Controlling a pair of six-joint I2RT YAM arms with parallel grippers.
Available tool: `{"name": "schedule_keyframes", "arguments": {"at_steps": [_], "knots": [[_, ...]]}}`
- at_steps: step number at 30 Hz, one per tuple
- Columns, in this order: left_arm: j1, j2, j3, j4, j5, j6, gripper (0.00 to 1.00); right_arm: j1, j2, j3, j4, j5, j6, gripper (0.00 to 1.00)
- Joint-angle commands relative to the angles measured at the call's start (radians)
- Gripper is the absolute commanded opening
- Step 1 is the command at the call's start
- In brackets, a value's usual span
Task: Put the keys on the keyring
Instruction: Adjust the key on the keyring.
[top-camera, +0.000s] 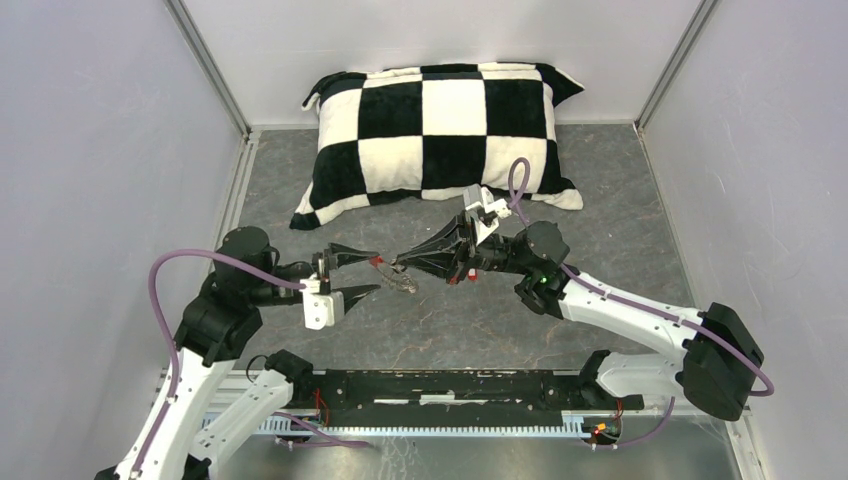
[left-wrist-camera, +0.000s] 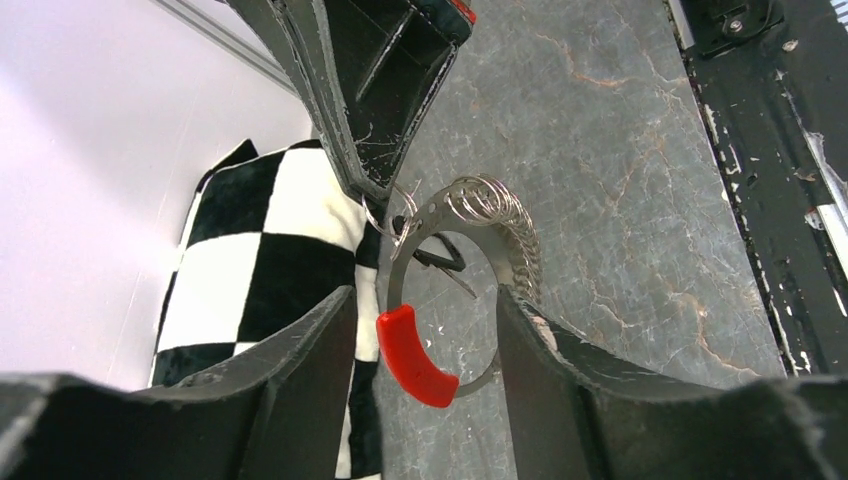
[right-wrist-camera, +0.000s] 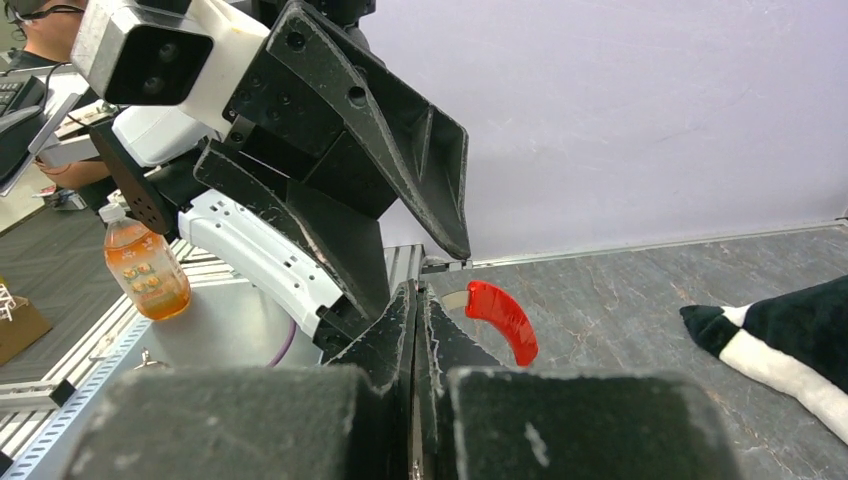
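Keyring (left-wrist-camera: 512, 245): silvery wire coil with one bright red section
Small item (left-wrist-camera: 402, 224) at the keyring: dark, possibly black; too small to confirm
Pillow (top-camera: 440, 130): black-and-white checkerboard
Table (top-camera: 620, 190): grey, marbled with pale veins
Cables (top-camera: 185, 256): purple
Bottle (right-wrist-camera: 147, 270): orange contents

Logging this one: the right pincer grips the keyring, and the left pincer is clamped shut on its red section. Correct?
Not quite. The left pincer is open: the left wrist view shows its fingers apart with the red section of the keyring between them. The right pincer does grip the keyring.
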Motion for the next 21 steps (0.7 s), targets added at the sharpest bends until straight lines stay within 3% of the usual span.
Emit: {"name": "schedule_keyframes", "arguments": {"at_steps": [1,11,21], "knots": [[-0.005,0.028,-0.005,0.023,0.044,0.068,0.58,0.004,-0.019,-0.012,0.111,-0.001,0.033,0.0],[-0.005,0.021,-0.051,0.098,0.07,0.088,0.52,0.004,0.03,-0.033,0.229,0.002,0.096,0.0],[-0.004,0.022,-0.067,0.097,0.095,0.127,0.49,0.003,0.053,-0.02,0.237,0.008,0.094,0.0]]}}
